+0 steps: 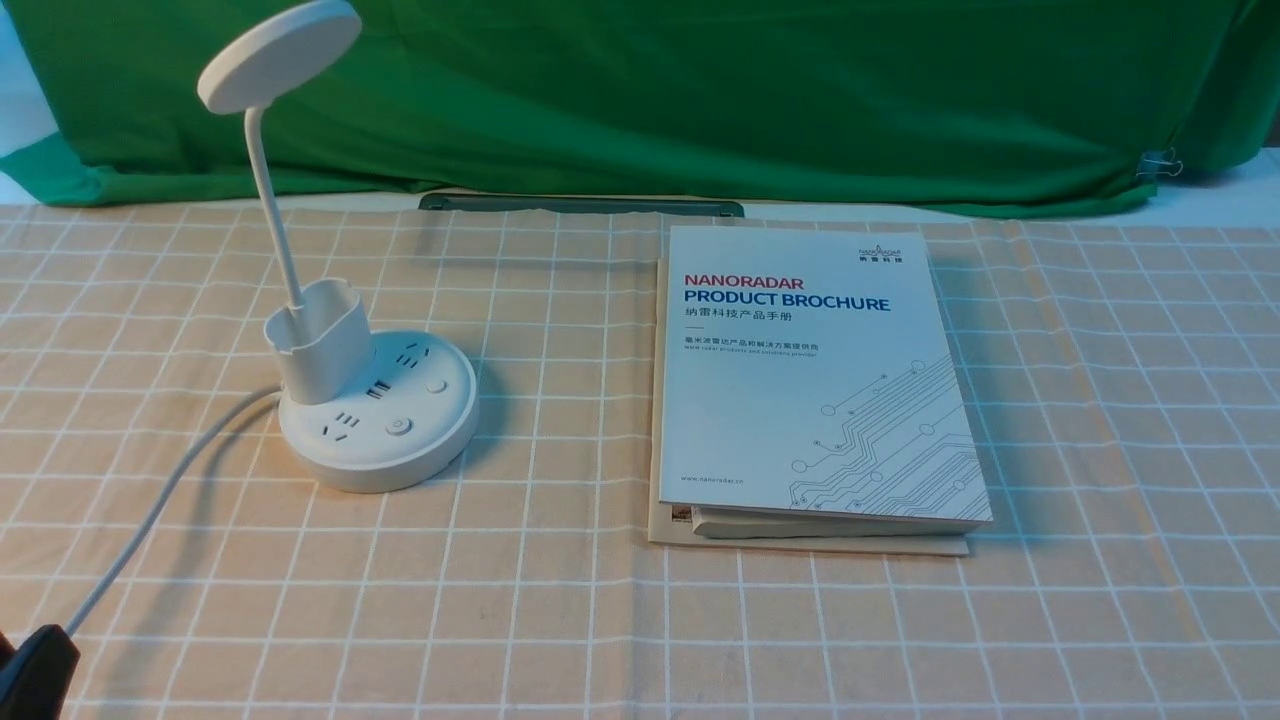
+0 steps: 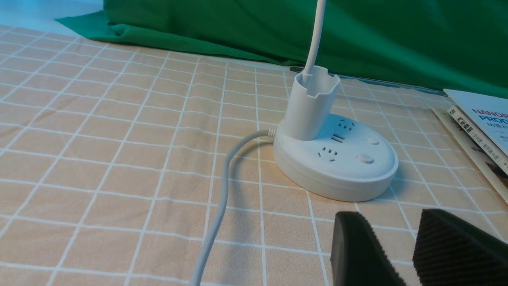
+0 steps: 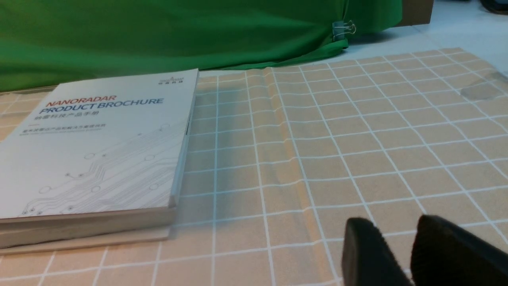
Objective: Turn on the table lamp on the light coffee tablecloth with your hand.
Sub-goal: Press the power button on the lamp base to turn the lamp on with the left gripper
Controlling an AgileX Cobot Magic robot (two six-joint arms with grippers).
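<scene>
The white table lamp (image 1: 375,410) stands unlit on the left of the light coffee tablecloth (image 1: 600,620), its disc head (image 1: 278,55) raised on a thin neck behind the pen cup. Sockets and a round power button (image 1: 400,427) sit on top of the base. In the left wrist view the lamp (image 2: 337,167) is just ahead of my left gripper (image 2: 388,214), which is open and empty, a short way from the base and not touching it. Only a black corner of that hand (image 1: 35,670) shows in the front view. My right gripper (image 3: 393,219) hovers over bare cloth, jaws slightly apart, holding nothing.
A white "Nanoradar Product Brochure" booklet (image 1: 810,380) lies on other papers right of the lamp. The lamp's white cord (image 1: 150,510) runs from the base toward the near left edge. A green backdrop cloth (image 1: 700,90) closes off the back.
</scene>
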